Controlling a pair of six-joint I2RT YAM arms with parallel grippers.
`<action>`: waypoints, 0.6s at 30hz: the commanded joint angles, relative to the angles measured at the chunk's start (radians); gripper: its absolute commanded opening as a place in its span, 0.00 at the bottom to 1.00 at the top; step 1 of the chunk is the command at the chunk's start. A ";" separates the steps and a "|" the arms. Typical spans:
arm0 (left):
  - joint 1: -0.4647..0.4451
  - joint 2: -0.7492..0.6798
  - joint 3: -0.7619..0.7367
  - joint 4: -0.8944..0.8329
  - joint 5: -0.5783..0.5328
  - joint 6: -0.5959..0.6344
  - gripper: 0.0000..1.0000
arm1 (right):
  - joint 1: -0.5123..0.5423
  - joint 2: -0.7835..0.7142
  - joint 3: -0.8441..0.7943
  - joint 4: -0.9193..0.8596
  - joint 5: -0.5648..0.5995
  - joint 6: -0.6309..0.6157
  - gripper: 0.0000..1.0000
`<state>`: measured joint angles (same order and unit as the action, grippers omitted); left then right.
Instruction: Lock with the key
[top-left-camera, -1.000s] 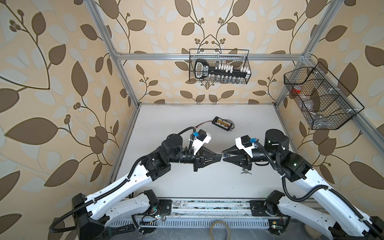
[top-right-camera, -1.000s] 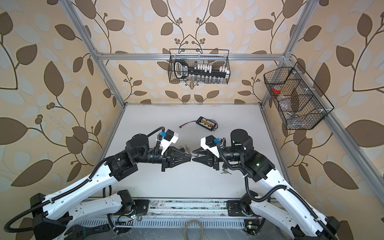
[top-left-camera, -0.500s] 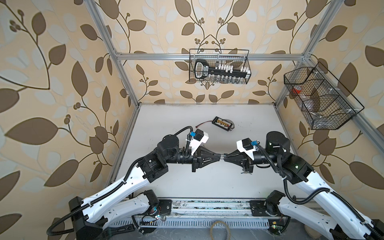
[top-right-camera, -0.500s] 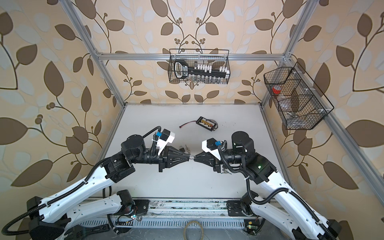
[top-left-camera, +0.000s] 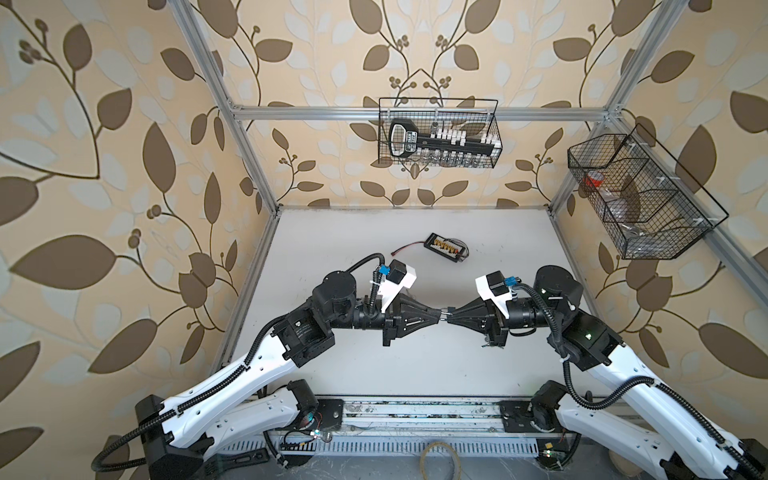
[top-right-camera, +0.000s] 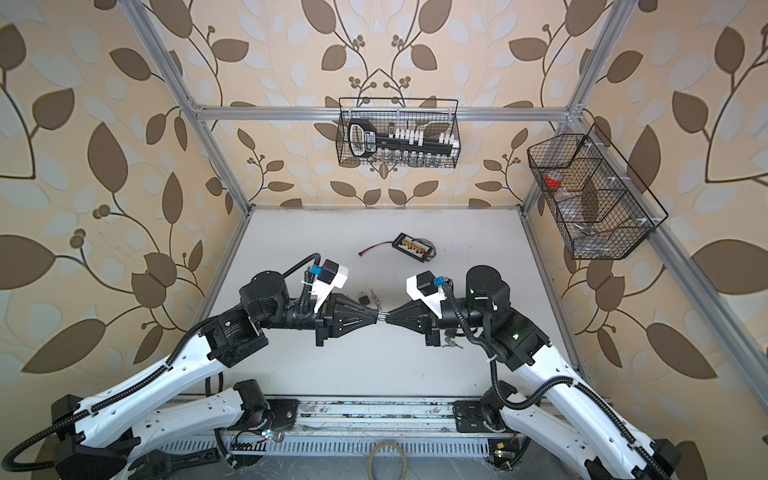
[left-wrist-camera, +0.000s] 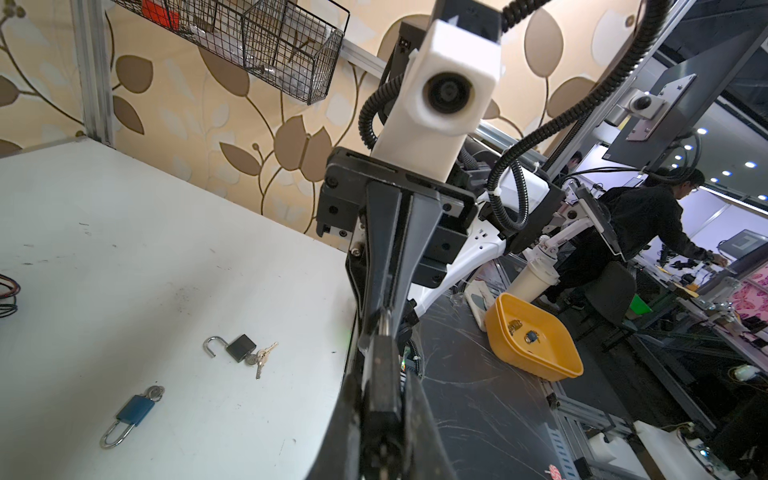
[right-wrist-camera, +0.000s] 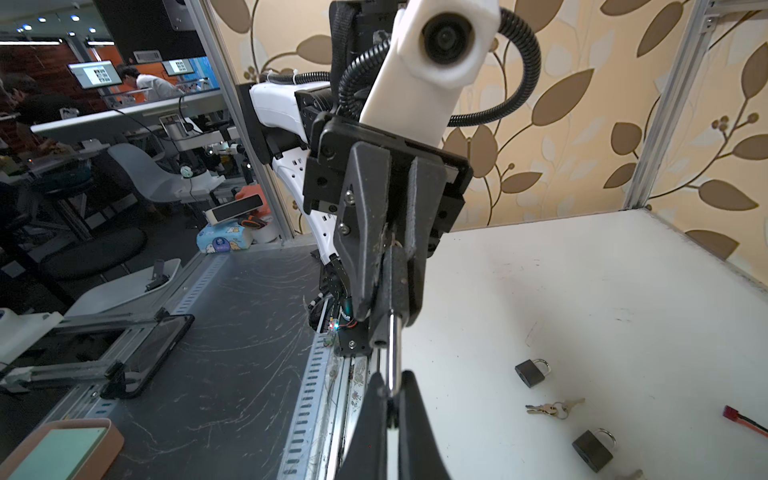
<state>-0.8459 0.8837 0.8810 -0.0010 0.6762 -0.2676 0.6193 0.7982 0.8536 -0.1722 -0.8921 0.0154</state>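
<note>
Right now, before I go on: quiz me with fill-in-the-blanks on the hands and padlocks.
The left hand and right hand are both ___ on the held padlock.
The right hand grips its ___.
On the table, the open padlock is ___.
In the left wrist view, the closed padlock is ___.
Missing: shut; shackle; black; blue.

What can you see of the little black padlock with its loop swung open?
The black padlock is small, with a squarish dark body that looks like matte metal. Its silver shackle is swung open, one end free of the body. It lies flat on the white table. A small bunch of silver keys sits at its bottom end, one seemingly in the keyhole. A blue padlock lies close by, apart from it. Only the table and the keys touch it.
</note>
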 joint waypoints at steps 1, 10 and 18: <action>0.002 -0.034 0.033 -0.004 -0.084 0.072 0.00 | 0.002 -0.027 -0.023 0.087 -0.075 0.115 0.00; 0.039 0.026 0.105 -0.112 -0.065 0.171 0.00 | -0.041 0.065 0.022 0.171 -0.188 0.266 0.00; 0.065 0.074 0.128 -0.131 0.032 0.177 0.00 | -0.082 0.100 0.047 0.193 -0.189 0.270 0.00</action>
<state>-0.7902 0.9390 0.9733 -0.1253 0.6853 -0.1242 0.5358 0.8974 0.8516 -0.0383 -1.0348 0.2699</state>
